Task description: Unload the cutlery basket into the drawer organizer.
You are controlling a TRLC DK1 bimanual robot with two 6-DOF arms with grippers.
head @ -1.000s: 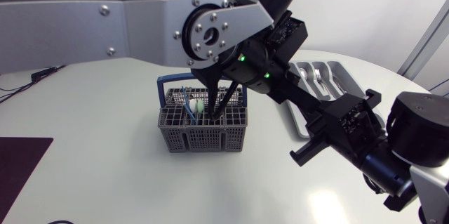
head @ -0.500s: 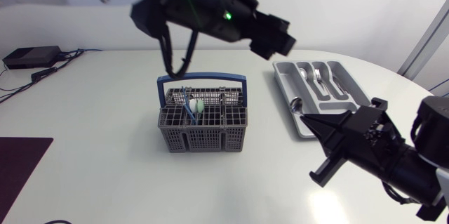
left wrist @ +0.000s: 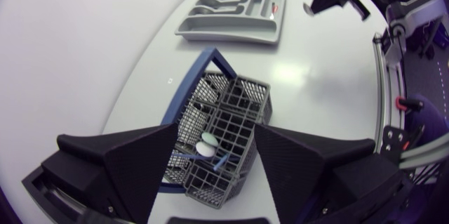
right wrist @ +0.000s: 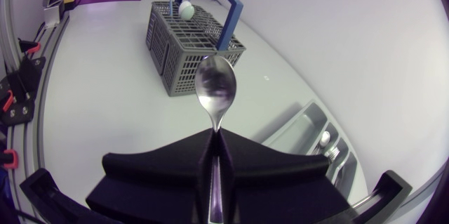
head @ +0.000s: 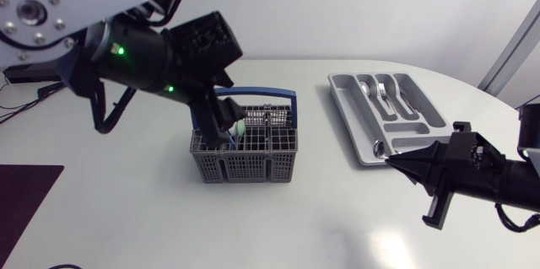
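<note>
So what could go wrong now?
The spoon is pinched only by its handle in the right gripper, so it might slip or twist and miss the drawer organizer. The left gripper hangs open right over the cutlery basket, beside its blue handle, so it could bump that and shove the basket.

White matte table (head: 126, 218), edge curving round at far right. Dark purple mat (head: 25, 191) flat against left edge, toward near corner. Thin black cables (head: 10, 110) over far-left edge. Soft glare patch (head: 390, 240) by near edge, right of middle. Right wrist view: aluminium rail (right wrist: 31, 62) along table edge, red clamps (right wrist: 5, 102) on it.
</note>
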